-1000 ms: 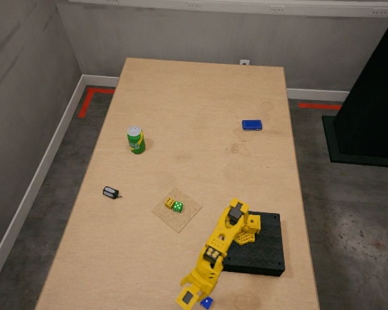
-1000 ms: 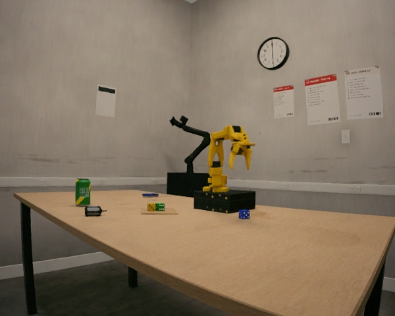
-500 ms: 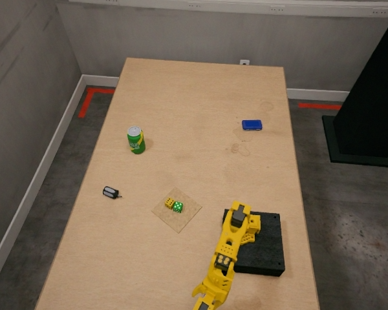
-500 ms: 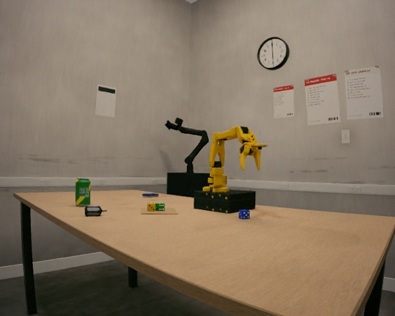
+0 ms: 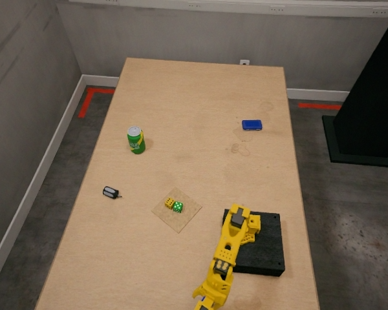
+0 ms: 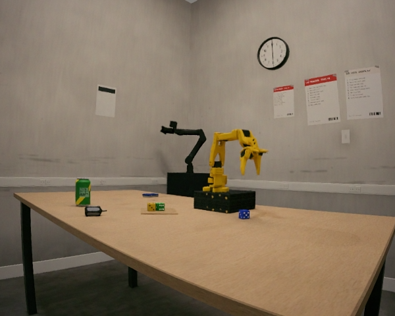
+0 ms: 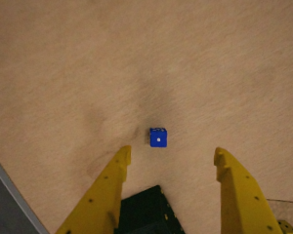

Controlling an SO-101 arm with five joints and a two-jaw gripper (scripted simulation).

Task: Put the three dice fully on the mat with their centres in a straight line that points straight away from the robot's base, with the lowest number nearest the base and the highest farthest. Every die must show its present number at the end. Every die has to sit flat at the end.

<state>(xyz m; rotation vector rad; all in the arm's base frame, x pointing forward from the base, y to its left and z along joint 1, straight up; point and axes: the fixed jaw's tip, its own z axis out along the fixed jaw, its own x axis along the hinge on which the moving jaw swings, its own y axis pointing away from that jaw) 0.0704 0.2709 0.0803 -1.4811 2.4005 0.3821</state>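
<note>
The blue die (image 6: 243,214) (image 7: 158,137) stands flat on the table, off the mat, one pip on top; the arm almost hides it in the top view. My gripper (image 6: 251,174) (image 7: 172,149) is open and empty, high above the table near the blue die, which shows between and beyond the fingertips, nearer the left one, in the wrist view. The yellow die (image 5: 169,203) (image 6: 151,207), six on top, and the green die (image 5: 178,206) (image 6: 160,207), five on top, sit flat side by side on the mat (image 5: 179,223) (image 6: 158,212), green nearer the base. Any gap between them is too small to tell.
The black base block (image 5: 260,247) (image 6: 224,200) (image 7: 146,210) is close to the blue die. A green can (image 5: 136,141) (image 6: 83,191), a dark screwdriver-like tool (image 5: 110,192) (image 6: 93,210) and a blue flat case (image 5: 251,124) (image 6: 150,195) stand or lie farther off.
</note>
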